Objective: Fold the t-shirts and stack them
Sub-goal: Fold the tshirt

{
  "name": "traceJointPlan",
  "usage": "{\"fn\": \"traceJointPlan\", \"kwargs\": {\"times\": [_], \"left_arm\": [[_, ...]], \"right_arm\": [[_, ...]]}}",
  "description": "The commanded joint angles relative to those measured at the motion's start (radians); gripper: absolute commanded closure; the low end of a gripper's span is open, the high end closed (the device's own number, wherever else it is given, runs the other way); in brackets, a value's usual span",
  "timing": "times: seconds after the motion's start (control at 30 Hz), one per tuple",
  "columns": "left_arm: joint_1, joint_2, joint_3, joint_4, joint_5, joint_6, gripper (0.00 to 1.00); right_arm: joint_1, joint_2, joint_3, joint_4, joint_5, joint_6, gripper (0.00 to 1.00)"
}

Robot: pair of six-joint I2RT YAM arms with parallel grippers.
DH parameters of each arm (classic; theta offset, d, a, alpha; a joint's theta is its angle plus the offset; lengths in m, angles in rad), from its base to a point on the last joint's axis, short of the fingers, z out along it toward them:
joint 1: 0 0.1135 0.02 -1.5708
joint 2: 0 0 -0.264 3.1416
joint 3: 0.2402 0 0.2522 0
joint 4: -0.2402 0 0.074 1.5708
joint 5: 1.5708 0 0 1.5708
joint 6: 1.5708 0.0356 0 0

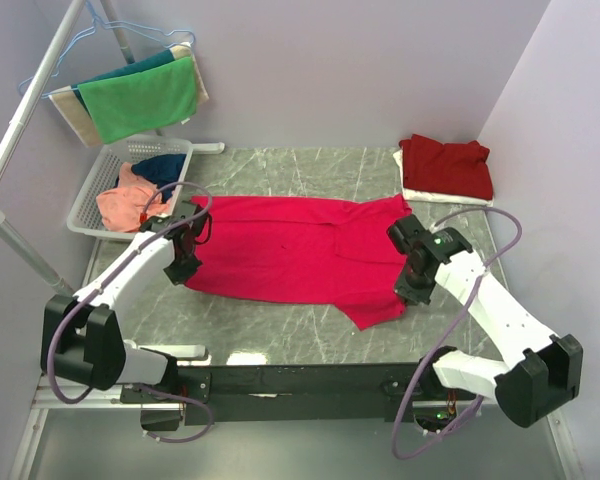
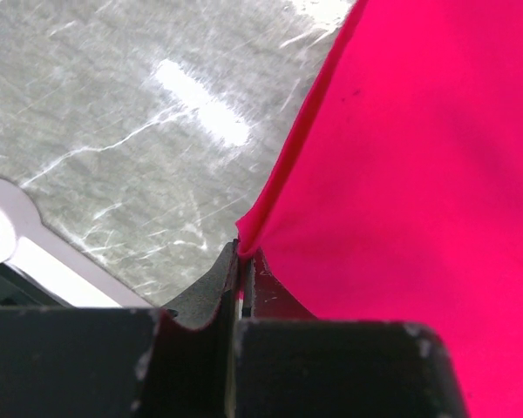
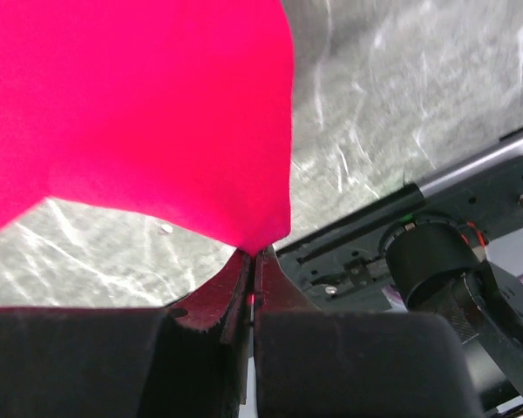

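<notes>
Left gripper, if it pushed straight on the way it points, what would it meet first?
The left gripper is shut on the pinkish-red t-shirt, so that cloth first; beyond it probably the marble table, depth unclear.

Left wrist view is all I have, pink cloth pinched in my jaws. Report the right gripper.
Observer: The right gripper is shut on the opposite end of the same pink shirt.
Operator: Describe how the shirt lies.
Observer: It is spread out lengthwise across the table, between the two arms.
Operator: Name anything already folded.
Observer: One maroon shirt lies folded at the table's far right corner.
</notes>
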Motion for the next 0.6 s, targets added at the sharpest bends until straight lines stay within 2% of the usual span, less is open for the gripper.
{"fn": "traceJointPlan", "kwargs": {"times": [0.0,0.27,0.57], "left_arm": [[0.02,0.044,0.058,0.044,-0.006,0.018,0.99],[0.068,0.185,0.167,0.115,-0.012,0.067,0.99],[0.135,0.36,0.315,0.17,-0.019,0.119,0.99]], "right_arm": [[-0.043,0.041,0.117,0.041,0.077,-0.048,1.0],[-0.186,0.136,0.222,0.164,0.07,-0.14,1.0],[-0.243,0.278,0.275,0.285,0.041,-0.19,1.0]]}}
